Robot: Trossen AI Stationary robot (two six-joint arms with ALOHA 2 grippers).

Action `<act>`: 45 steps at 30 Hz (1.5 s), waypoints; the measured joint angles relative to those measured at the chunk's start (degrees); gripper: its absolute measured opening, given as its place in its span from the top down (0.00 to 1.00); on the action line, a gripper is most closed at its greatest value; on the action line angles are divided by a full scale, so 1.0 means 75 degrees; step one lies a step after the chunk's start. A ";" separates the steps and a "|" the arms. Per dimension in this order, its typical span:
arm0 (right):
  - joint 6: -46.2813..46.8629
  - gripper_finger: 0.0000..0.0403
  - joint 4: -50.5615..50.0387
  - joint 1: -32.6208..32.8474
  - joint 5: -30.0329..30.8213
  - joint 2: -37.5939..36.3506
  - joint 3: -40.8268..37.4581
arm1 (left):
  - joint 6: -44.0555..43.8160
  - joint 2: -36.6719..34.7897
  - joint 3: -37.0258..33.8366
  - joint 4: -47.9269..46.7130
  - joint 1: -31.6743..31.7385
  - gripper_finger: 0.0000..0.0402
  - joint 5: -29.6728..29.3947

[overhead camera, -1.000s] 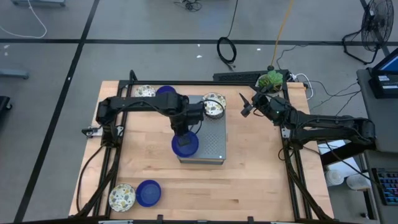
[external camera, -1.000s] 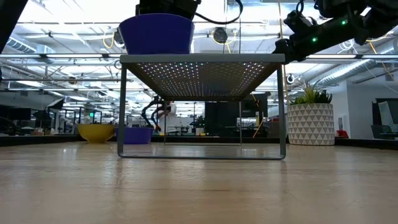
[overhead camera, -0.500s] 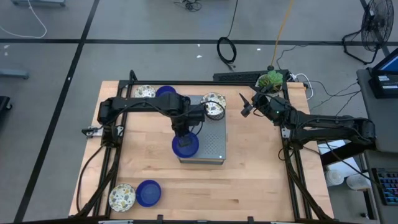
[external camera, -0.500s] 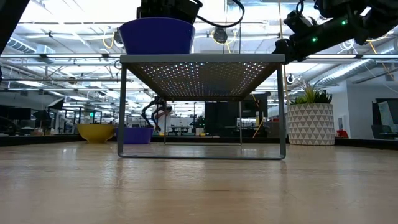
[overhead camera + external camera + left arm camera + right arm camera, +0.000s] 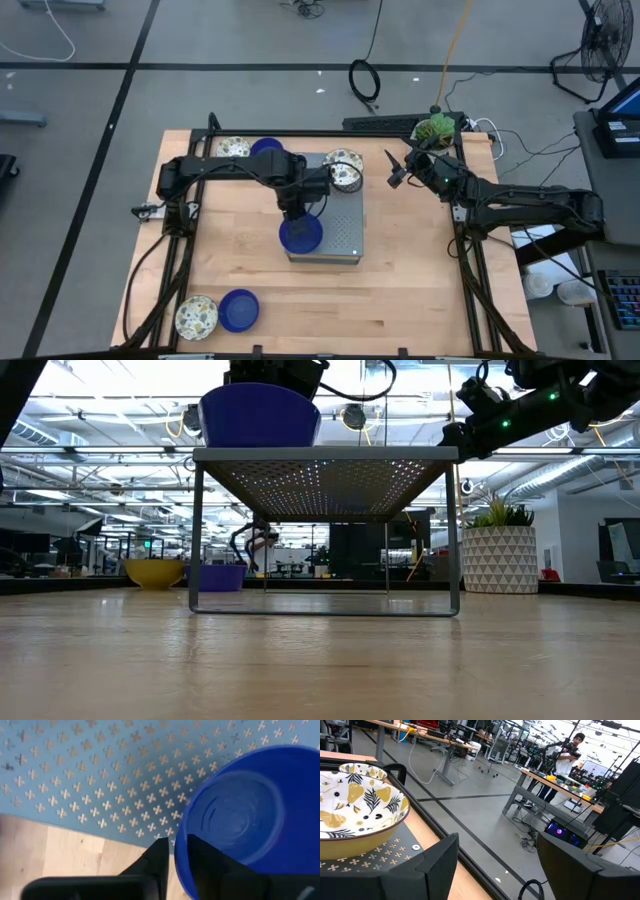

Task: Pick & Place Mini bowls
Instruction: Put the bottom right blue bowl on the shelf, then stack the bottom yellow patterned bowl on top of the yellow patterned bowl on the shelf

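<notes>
A glossy blue mini bowl [image 5: 300, 236] stands on the near left part of a grey perforated stand [image 5: 342, 238]; it also shows in the low view [image 5: 260, 415]. My left gripper [image 5: 292, 212] is above the stand, opening around this bowl's rim. A cream floral bowl [image 5: 345, 171] stands on the stand's far part. My right gripper [image 5: 397, 171] hovers open and empty to the right of that bowl, which shows in the right wrist view [image 5: 355, 815]. A cream bowl [image 5: 232, 148] and a blue bowl [image 5: 266, 147] sit at the far left. Another cream bowl [image 5: 196, 316] and blue bowl [image 5: 239, 310] sit at the near left. My left gripper is releasing the blue bowl's rim [image 5: 180, 851] on its far side, one finger [image 5: 210, 867] inside the bowl and one [image 5: 156, 862] outside. The fingers come from above, pointing down. The bowl stands upright with its base on the perforated stand.
A white patterned pot with a green plant [image 5: 436, 129] stands at the table's far right, also in the low view [image 5: 498, 555]. Black frame rails [image 5: 470, 270] run along the table's left, far and right sides. Bare wood lies on the near right of the table.
My left gripper has shifted a little toward the table's right edge, and the blue bowl has slid with it along the stand's top, staying upright.
</notes>
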 joint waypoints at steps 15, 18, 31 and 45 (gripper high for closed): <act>0.0002 0.37 -0.0053 -0.0003 0.0009 0.0006 0.0000 | -0.0039 -0.1046 0.0667 -0.0834 0.0283 0.65 -0.0891; 0.0008 0.37 -0.0053 -0.0003 0.0009 0.0006 0.0000 | -0.0289 -0.1565 0.0664 -0.0671 0.0243 0.65 -0.1504; 0.0147 0.37 -0.0095 -0.0003 -0.0003 0.0006 0.0000 | -0.2883 -0.3247 -0.0376 -0.0820 -0.1463 0.65 -0.1231; 0.0722 0.37 -0.0148 -0.0003 -0.0013 0.0003 -0.0261 | -1.2038 -0.4181 -0.3657 -0.0349 -0.5252 0.65 -0.1588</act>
